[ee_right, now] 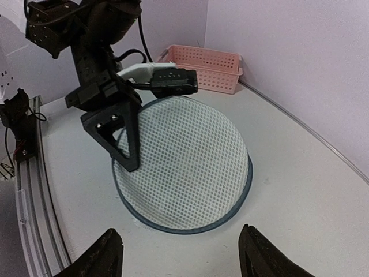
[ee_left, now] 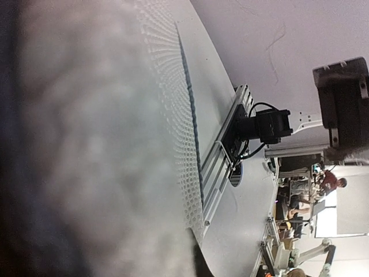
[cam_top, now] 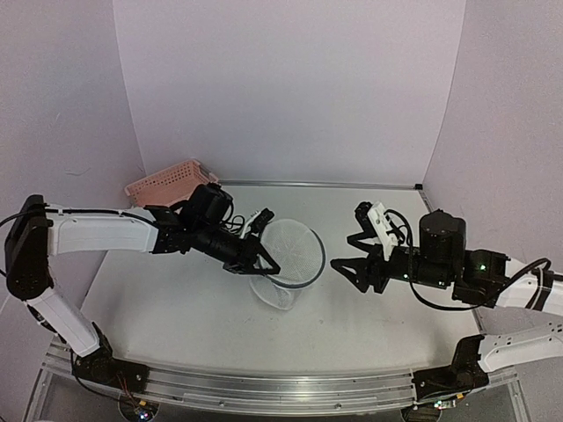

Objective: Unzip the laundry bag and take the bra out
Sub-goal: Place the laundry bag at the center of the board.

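Note:
The laundry bag is a white mesh drum with a dark grey zip rim. It hangs tilted over the table's middle, its round lid facing the right wrist camera and its lower rim clear of the table. My left gripper straddles the bag's left edge. A black finger lies on the lid and the other finger sits behind the top rim, so it grips the bag. Blurred mesh fills the left wrist view. My right gripper is open and empty, just right of the bag. The bra is hidden.
A pink lattice basket stands at the back left by the wall and also shows in the right wrist view. The aluminium rail runs along the table's near edge. Purple walls close off the back and sides.

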Robot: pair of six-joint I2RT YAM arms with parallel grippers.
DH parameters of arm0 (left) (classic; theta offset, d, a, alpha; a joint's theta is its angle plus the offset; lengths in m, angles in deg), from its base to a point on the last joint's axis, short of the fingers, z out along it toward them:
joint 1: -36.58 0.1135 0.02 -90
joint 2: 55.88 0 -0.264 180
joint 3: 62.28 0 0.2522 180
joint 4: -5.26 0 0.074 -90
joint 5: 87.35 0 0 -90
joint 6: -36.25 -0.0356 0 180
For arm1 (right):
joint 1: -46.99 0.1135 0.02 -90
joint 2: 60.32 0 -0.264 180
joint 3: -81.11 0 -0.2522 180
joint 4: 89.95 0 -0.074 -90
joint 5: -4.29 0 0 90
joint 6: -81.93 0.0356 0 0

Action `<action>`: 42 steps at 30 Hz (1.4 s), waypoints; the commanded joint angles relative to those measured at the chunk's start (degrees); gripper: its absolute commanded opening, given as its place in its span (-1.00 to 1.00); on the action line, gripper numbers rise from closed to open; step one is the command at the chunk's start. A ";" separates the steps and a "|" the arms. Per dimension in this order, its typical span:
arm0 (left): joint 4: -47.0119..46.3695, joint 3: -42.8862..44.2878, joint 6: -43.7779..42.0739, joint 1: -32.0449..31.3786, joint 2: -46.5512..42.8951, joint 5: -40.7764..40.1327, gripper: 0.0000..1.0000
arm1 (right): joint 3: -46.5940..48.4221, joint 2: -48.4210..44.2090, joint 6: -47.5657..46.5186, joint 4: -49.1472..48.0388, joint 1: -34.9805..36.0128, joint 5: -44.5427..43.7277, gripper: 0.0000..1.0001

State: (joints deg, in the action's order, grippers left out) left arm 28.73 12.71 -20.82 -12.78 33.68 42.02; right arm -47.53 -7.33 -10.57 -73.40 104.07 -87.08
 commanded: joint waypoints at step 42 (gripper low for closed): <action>-10.07 -10.31 16.31 1.38 -6.54 -4.10 0.59 | 10.00 27.24 -34.73 -13.52 7.44 -0.42 -0.03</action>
State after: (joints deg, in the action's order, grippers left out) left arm 18.18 2.68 -3.82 -11.69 29.39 39.29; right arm -41.47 17.94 -44.45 -82.71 111.21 -86.05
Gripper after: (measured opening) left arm 0.795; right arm 0.493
